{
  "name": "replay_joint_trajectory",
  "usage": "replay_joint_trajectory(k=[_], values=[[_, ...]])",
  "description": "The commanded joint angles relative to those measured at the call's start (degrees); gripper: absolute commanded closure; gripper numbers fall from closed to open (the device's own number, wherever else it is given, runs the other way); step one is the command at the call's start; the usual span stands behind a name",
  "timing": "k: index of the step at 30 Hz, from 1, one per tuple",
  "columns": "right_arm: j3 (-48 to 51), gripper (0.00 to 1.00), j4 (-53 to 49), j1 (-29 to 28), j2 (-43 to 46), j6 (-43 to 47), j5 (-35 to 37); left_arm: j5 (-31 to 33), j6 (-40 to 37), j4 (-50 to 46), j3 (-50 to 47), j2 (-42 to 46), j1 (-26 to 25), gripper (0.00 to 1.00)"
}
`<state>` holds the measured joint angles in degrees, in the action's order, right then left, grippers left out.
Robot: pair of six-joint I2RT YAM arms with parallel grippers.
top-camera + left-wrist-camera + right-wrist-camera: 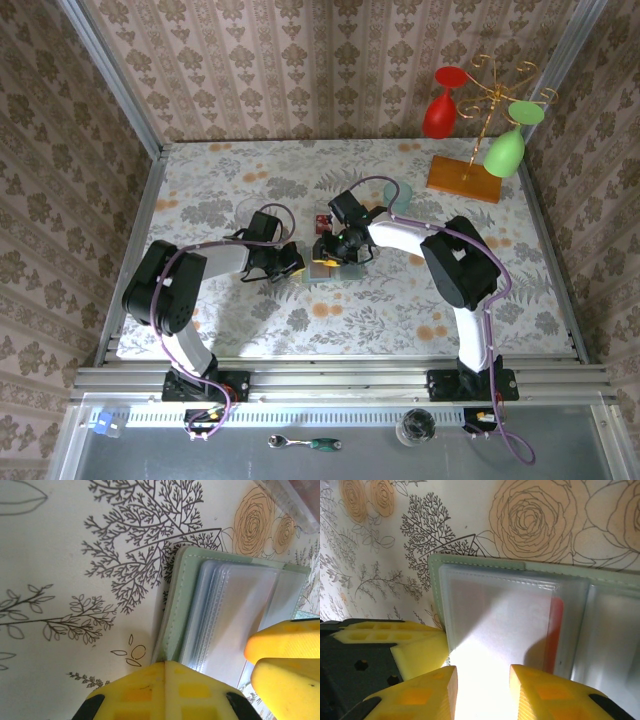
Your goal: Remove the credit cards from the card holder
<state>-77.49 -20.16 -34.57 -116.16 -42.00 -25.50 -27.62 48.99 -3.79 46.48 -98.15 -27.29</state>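
Closest in: right gripper (pixel 480 677), yellow pads part-way apart, straddling a clear sleeve (pixel 495 625) of the card holder (pixel 436 587). Nothing clearly pinched between them. Just past the pads: red sliver of a credit card (pixel 556 622) tucked in the sleeve pocket, one long edge exposed. Next, left gripper (pixel 165 672), pressed shut on the holder's stitched edge, tip down, looks like pinning it. Holder open flat on the floral table (pixel 200 190), mid-table between both grippers.

Handling guess: cards light, stiff, slick; sleeves soft, floppy, likely to lift with the card. Take the exposed card edge, pull along the pocket, keep holder pinned. Risk of grabbing sleeve film instead of card.

No readable brand, label or writing anywhere.

Further back: small dark-red piece (pixel 322 220) on the table just beyond the holder, possibly a card already out, too small to confirm. Then pale teal cup (pixel 400 193), then glass stand (pixel 465 178) at the far right.
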Motion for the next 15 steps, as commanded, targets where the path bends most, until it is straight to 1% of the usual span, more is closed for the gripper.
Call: replay_joint_trajectory(k=[1,6,15], values=[[-0.1,0.67,-3.9,-0.3,-0.7,1.3,2.6,0.7,-1.4,-2.1,0.4,-1.2,0.2,1.00],[-0.2,0.67,-5.6,-0.3,-0.1,2.1,4.8,0.9,-1.6,-2.4,0.5,-1.3,0.2,1.00],[1.6,0.68,-4.9,0.5,2.0,1.9,6.2,1.3,-1.8,-3.1,0.8,-1.4,0.2,1.00]])
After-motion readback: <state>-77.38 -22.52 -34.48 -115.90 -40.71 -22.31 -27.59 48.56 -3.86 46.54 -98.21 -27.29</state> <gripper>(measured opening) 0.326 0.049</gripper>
